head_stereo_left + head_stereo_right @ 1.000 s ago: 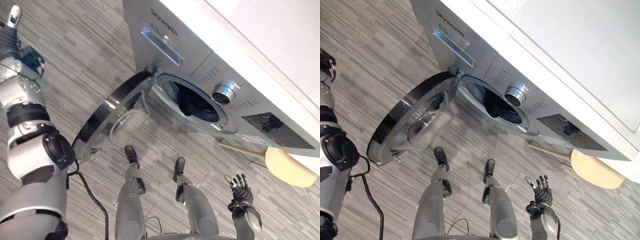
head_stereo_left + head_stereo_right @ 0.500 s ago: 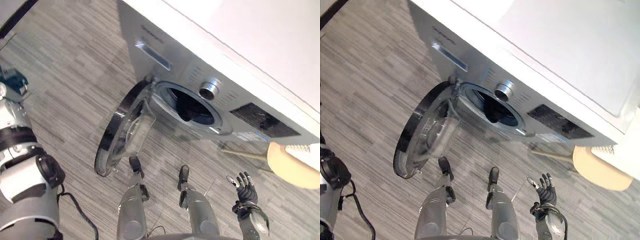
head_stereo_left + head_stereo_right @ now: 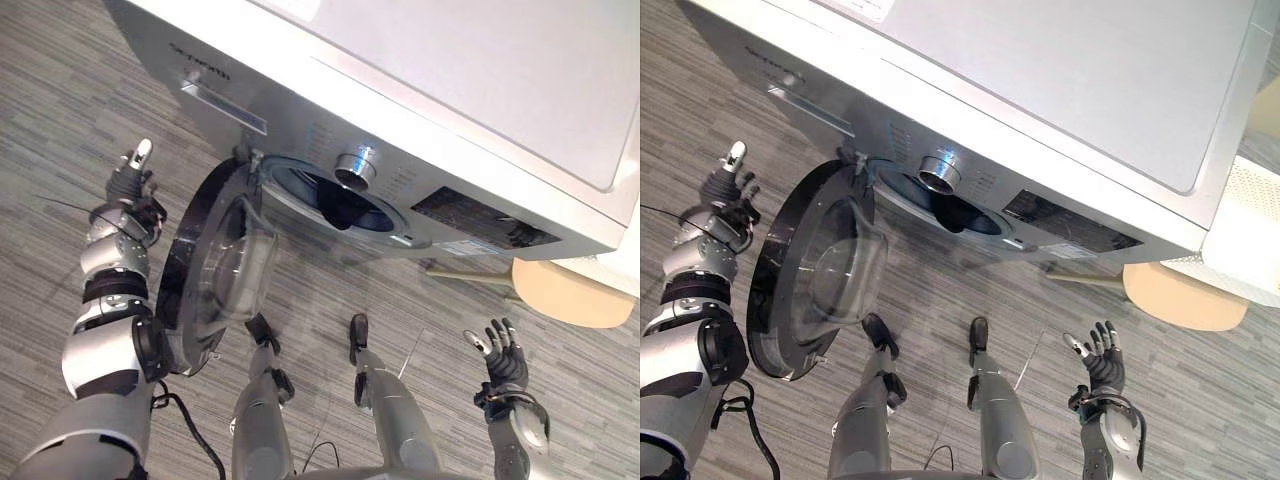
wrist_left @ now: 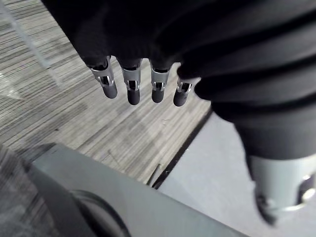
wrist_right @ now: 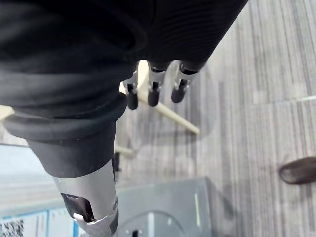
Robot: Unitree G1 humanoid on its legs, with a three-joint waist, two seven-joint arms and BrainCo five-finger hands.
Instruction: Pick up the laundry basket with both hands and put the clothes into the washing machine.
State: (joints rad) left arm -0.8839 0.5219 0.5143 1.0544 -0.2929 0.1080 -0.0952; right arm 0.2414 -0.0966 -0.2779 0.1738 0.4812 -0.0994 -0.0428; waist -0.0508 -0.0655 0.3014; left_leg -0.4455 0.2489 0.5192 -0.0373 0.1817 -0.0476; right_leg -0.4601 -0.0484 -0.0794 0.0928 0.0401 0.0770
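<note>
The silver front-loading washing machine (image 3: 420, 110) spans 11 to 3 o'clock, its round glass door (image 3: 215, 265) swung wide open toward 9 o'clock. A dark garment (image 3: 340, 212) lies in the drum mouth near centre. The left hand (image 3: 126, 184), at 9 o'clock near the door's rim, has straight, empty fingers. The right hand (image 3: 503, 362), at 4 o'clock, is spread wide and empty, below a beige chair (image 3: 565, 295)
</note>
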